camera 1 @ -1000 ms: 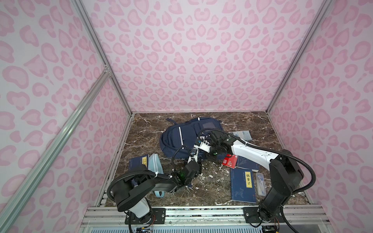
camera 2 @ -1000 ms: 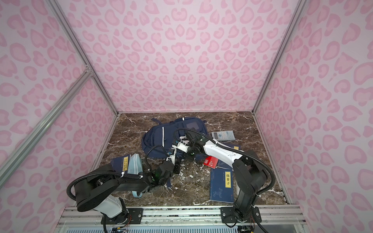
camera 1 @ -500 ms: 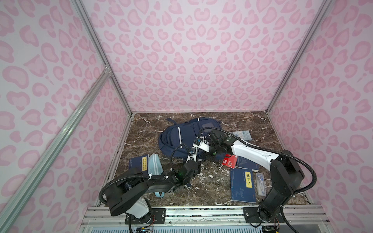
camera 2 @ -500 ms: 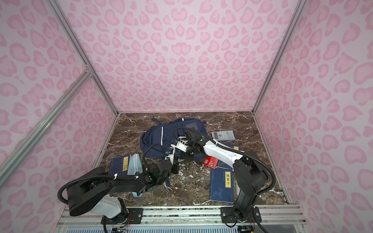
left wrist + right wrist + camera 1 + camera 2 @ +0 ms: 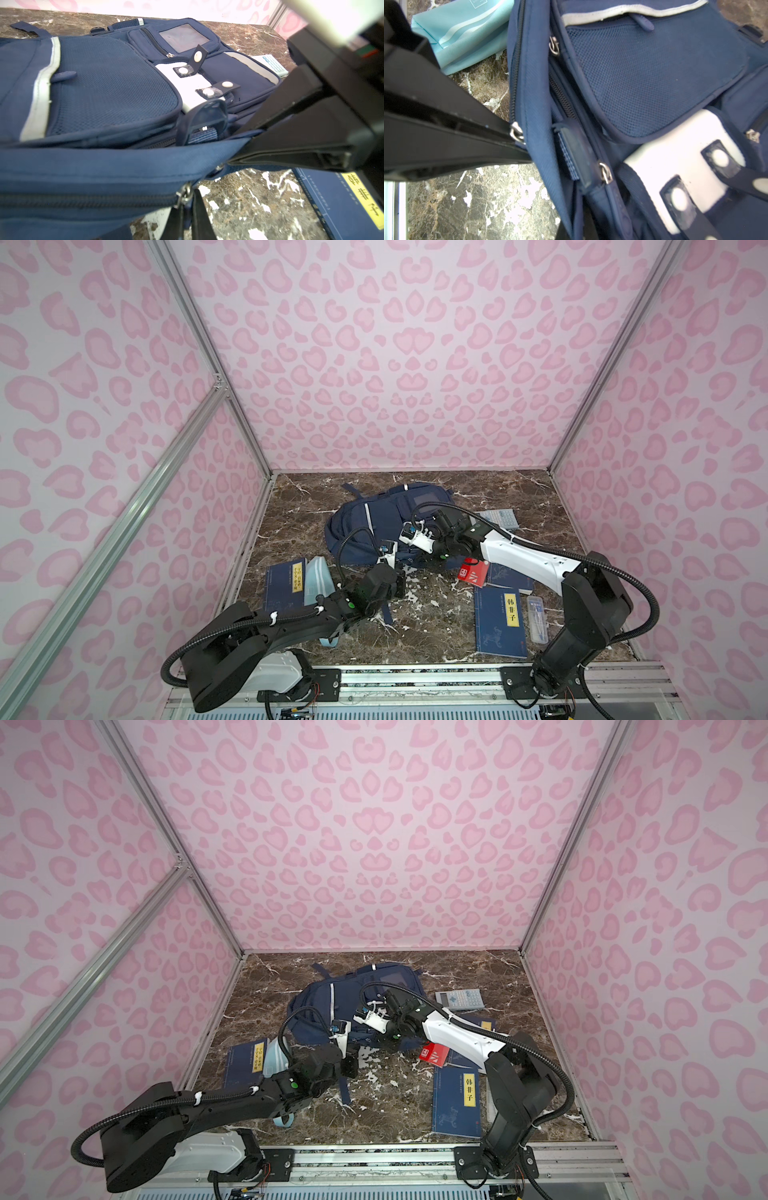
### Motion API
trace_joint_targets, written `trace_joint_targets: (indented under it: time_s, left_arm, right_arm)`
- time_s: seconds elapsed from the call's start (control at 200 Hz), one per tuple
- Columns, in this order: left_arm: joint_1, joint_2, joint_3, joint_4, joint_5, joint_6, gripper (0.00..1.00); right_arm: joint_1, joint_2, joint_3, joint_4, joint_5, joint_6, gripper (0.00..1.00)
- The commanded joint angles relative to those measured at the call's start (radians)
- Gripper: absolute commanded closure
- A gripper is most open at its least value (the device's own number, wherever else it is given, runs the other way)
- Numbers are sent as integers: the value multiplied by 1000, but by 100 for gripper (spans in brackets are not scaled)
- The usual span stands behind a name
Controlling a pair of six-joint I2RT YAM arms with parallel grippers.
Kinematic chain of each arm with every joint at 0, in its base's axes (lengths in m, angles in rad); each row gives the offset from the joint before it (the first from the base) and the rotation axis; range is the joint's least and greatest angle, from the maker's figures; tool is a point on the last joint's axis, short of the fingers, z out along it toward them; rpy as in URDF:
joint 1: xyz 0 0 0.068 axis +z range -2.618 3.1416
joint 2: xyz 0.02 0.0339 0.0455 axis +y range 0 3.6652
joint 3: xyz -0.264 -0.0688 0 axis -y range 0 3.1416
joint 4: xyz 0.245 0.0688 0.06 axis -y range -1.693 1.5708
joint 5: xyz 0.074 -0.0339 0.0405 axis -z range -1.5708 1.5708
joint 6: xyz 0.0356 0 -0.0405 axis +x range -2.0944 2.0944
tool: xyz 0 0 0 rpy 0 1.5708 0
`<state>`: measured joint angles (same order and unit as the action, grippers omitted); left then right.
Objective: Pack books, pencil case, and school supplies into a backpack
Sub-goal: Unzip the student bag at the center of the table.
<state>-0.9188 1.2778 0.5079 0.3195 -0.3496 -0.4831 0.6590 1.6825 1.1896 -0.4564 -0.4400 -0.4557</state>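
One backpack (image 5: 374,522) was seen lying flat at the middle of the bench (image 5: 436,614), toward the back edge. Three books (image 5: 500,622) were counted: one near the front right corner, one by the left edge, and one partly covered by the right arm. One case (image 5: 318,585) lay against the left book. One calculator (image 5: 496,517) lay toward the back right corner, one red pack (image 5: 473,572) rested on the covered book, and one ruler pack (image 5: 538,618) lay just beside the front right book. All of these were outside the backpack.

The grips were hidden in both top views and shown only by the wrist views. The right hand was pinched shut on a raised fabric edge of the backpack. The left hand was closed on the backpack's edge at a zip pull (image 5: 517,133); whether metal or cloth was pinched could not be told. Four metal zip pulls were counted in the right wrist view. Two black snap tabs (image 5: 216,89) with round white studs and one rectangular clear window pocket (image 5: 182,37) were shown whole only by the left wrist view.

The backpack was made of navy cloth with a mesh panel and grey stripes. The case was smooth aqua fabric with white stripes. The bench was brown marble with white veins.
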Motion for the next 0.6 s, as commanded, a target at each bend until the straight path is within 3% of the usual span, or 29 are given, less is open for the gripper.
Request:
trace_joint_targets:
  time_s: [0.0, 0.175, 0.35, 0.395, 0.455, 0.535, 0.595]
  left_arm:
    - [39, -57, 1, -91, -7, -29, 96]
    - [115, -120, 5, -211, 172, -51, 96]
    - [155, -166, -11, -290, 263, -60, 96]
    - [166, -166, -19, -281, 309, -69, 96]
    - [166, -156, -17, -273, 357, -73, 96]
    - [164, -143, -14, -243, 399, -91, 96]
    - [163, -142, -12, -235, 405, -100, 96]
  right_arm:
    - [-9, -6, -16, -15, 116, 12, 100]
    - [-26, -19, -62, 35, 203, -2, 100]
    - [-31, -49, -108, 119, 268, -31, 100]
    - [-26, -65, -133, 163, 292, -39, 91]
    - [-7, -97, -174, 220, 289, -43, 69]
    - [48, -166, -274, 355, 279, -75, 47]
    - [92, -214, -346, 447, 285, -116, 35]
